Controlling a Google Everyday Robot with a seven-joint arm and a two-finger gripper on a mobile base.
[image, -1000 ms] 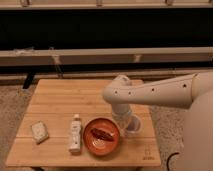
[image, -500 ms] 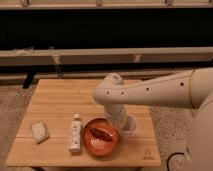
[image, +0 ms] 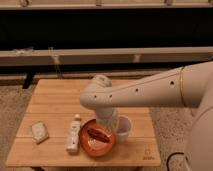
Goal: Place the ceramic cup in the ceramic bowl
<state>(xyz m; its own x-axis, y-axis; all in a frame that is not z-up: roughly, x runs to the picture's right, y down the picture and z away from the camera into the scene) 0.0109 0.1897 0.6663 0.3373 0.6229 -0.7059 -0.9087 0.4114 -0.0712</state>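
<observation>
At lower left of the frame a small pale packet lies on the counter. Right of it a white capped tube stands just beside the ceramic bowl. The bowl, low in the centre, already holds something dark red. The claw hangs low between the bowl and the ceramic cup, which stands upright just right of the bowl. The claw is shut; whether it is gripping anything, I cannot tell. A glancing approach could tip the cup or shove it toward the counter's right edge. The cup might also land tilted on the red item, or the arm might nudge the bowl into the tube.
</observation>
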